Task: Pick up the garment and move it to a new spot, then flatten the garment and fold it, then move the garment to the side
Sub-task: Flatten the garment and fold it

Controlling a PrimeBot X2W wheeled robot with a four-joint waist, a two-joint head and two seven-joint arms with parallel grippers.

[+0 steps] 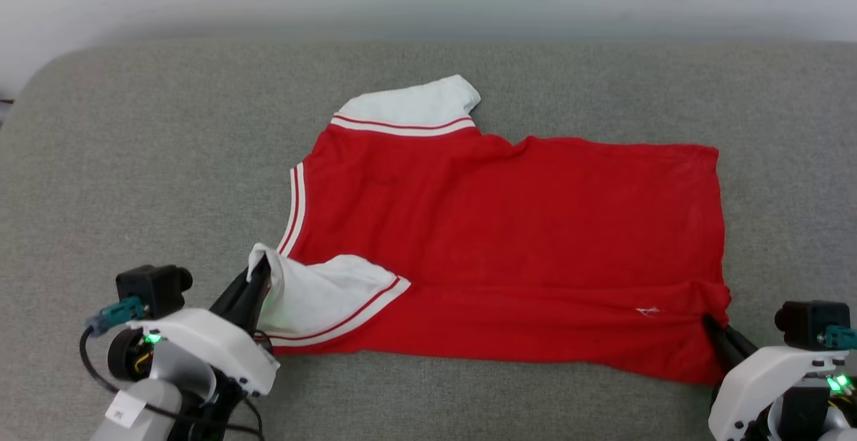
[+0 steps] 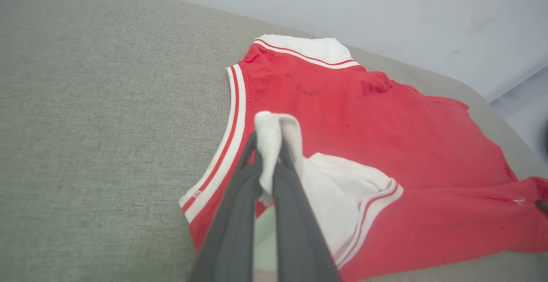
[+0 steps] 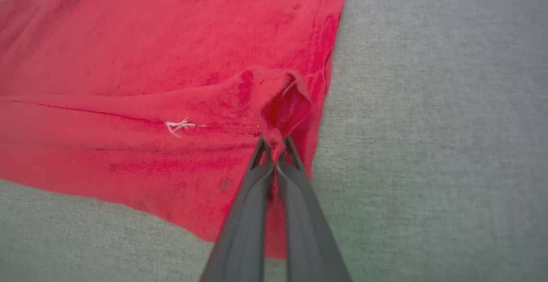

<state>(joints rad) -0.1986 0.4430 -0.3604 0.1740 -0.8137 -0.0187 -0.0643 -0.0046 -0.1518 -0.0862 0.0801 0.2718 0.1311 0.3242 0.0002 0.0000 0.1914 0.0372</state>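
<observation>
Garment [image 1: 509, 227] lying mostly flat on grey cushion [image 1: 134, 160], near side folded inward and held at both ends, left gripper [image 1: 258, 274] clamped on white sleeve [image 1: 315, 294] and right gripper [image 1: 710, 324] on the flap's hem end [image 1: 720, 297], seemingly laying the folded-over flap down.

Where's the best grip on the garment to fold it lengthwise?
Likely the near long edge, taken from the robot's side at both ends. The garment lies with its near side folded inward, collar left, hem right. The left gripper is shut on the tip of the near white sleeve and the right gripper on the hem end of the flap; those two ends are already folded over.
</observation>
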